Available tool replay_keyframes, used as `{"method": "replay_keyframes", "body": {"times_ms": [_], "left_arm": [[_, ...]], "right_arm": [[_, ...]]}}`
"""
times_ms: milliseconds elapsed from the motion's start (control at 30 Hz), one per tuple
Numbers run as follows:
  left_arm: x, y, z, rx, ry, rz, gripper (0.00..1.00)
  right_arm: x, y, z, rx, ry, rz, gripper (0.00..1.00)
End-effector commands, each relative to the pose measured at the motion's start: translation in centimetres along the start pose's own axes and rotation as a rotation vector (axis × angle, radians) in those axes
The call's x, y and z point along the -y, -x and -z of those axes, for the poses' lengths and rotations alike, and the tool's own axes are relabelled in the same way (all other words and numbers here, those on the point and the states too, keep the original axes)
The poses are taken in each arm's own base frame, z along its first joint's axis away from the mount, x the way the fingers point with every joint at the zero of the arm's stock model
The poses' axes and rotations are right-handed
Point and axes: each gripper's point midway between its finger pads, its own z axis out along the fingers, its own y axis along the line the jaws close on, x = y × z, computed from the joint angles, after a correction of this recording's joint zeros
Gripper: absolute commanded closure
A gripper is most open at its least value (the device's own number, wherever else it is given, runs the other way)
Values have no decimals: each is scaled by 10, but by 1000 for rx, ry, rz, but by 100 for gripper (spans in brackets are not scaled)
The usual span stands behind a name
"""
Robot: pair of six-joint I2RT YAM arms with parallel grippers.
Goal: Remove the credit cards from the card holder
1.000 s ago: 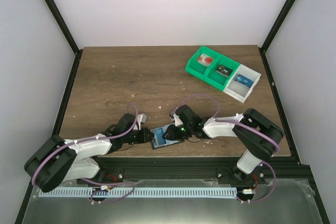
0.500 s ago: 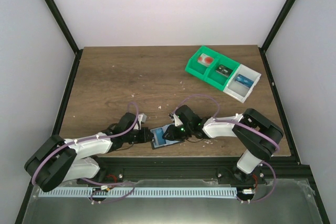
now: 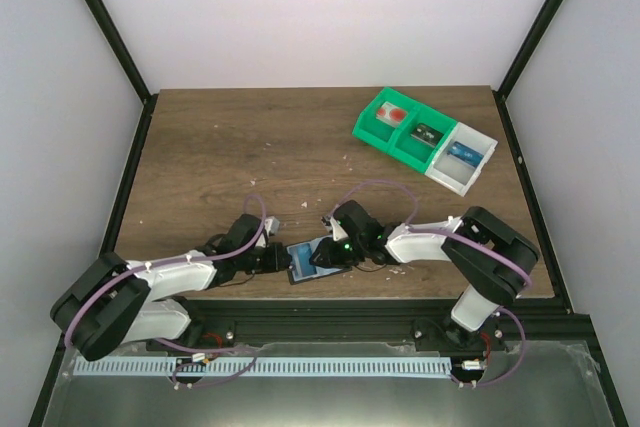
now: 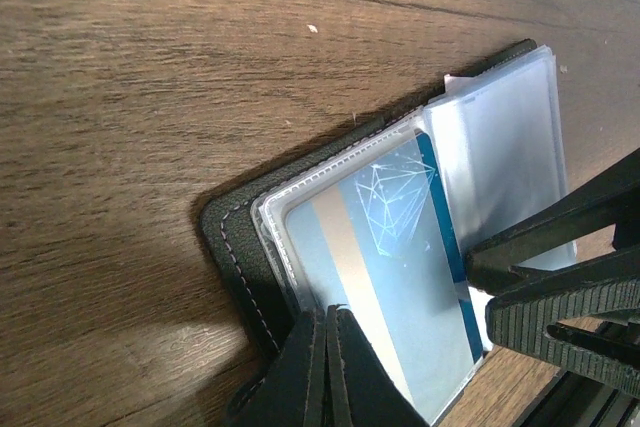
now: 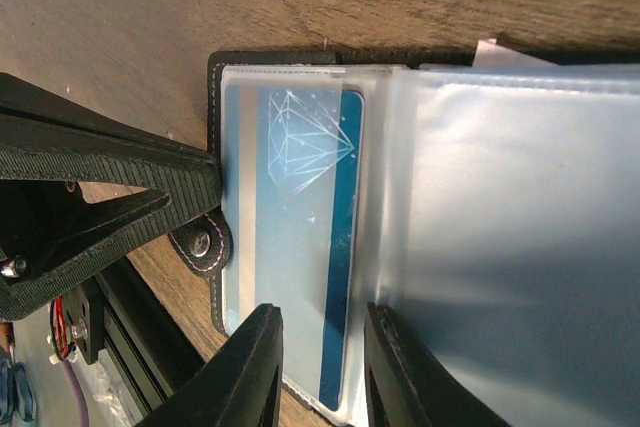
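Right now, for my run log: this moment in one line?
left pincer: shut on flat black card holder | right pincer: open over blue credit card

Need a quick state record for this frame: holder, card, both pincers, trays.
card holder: open, flat on the wooden table, near its front edge
blue card: inside a clear sleeve, not yet out
left pincer: shut on the card holder's edge
right pincer: parted, tips straddling the blue card's end
compartment trays: far right, apart from both arms
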Motion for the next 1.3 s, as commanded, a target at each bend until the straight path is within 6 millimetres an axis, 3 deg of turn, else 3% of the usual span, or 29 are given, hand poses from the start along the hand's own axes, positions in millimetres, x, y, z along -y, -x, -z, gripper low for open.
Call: {"method": "replay_keyframes", "body": {"times_ms": [0,267,600,1067,1267], "left_arm": [[-8,-3,-4,-13,31,-1,100],[-10,-8,-6,-24,11,17,100],[-7,-7,-5,-21,3,8,100],[-5,-3,-3,-10,8,-25,100],[-2,-2,-2,-8,-5,-34,100]], "right_arm": [[3,0,-8,0,-31,-5,75],[0,-1,-13,-9,-26,1,76],[-1,3,-6,47,-13,-6,99],[-3,3,2,78,34,30,99],[5,2,11,85,60,8,100]]}}
